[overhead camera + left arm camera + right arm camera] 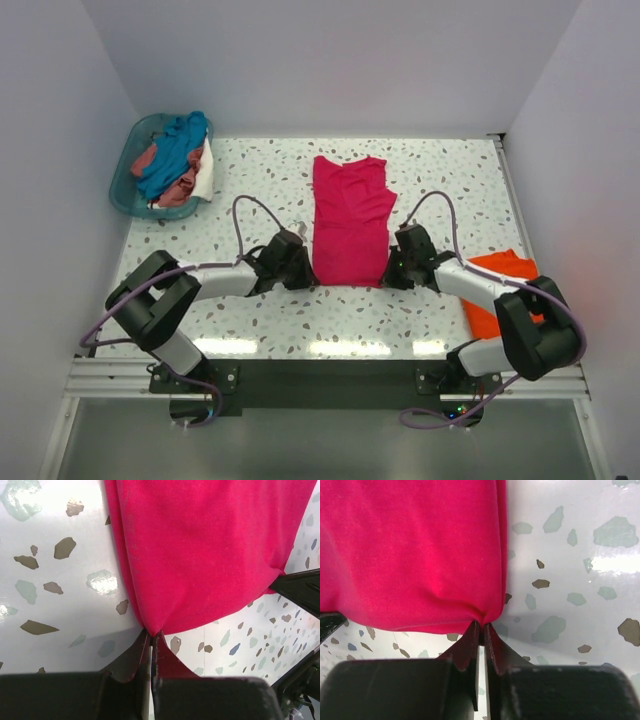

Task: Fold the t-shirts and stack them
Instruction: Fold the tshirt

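Observation:
A magenta-pink t-shirt (349,218) lies folded into a long strip down the middle of the table. My left gripper (303,272) is shut on its near left corner (152,627), the cloth bunched at the fingertips. At the near right corner (485,620) my right gripper (392,273) is shut on the hem in the same way. An orange t-shirt (498,290) lies flat at the right edge, partly under my right arm. Teal, salmon and white t-shirts (176,160) are heaped in the basin.
The translucent teal basin (127,180) stands at the far left corner of the speckled table (260,180). White walls enclose the table on the left, back and right. In the left wrist view the right gripper's dark body (300,587) shows at the right edge.

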Robot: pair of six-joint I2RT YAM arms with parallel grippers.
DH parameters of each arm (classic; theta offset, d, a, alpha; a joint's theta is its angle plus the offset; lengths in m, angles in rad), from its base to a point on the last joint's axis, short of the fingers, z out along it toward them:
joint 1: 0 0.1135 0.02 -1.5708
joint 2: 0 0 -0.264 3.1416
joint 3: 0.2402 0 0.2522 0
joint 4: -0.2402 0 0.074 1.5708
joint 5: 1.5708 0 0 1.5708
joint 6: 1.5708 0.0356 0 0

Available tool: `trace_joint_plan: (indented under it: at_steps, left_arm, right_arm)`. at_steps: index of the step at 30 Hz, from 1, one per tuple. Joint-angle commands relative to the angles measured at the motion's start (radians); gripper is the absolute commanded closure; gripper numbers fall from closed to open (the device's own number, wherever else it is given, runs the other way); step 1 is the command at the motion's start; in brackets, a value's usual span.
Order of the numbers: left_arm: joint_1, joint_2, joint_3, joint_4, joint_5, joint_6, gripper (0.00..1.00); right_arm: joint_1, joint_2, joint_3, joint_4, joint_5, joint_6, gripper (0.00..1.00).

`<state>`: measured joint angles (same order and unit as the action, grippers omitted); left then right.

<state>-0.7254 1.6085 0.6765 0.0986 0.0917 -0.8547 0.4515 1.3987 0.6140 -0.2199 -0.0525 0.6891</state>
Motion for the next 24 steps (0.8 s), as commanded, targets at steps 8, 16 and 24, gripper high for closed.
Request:
trace_joint_plan:
  at_steps: [8, 16, 24]
  left_arm:
    - [-0.077, -0.248, -0.127, -0.186, -0.069, -0.006, 1.00]
    - [-0.193, -0.461, -0.180, -0.341, -0.115, -0.096, 1.00]
    - [-0.145, -0.411, 0.064, -0.418, -0.207, 0.015, 1.00]
  right_arm:
    - [0.012, -0.252, -0.181, -0.111, -0.104, -0.020, 1.00]
    - [0.105, -0.559, -0.172, -0.346, -0.077, 0.023, 1.00]
    - [0.105, -0.478, 0.106, -0.450, 0.085, -0.046, 1.00]
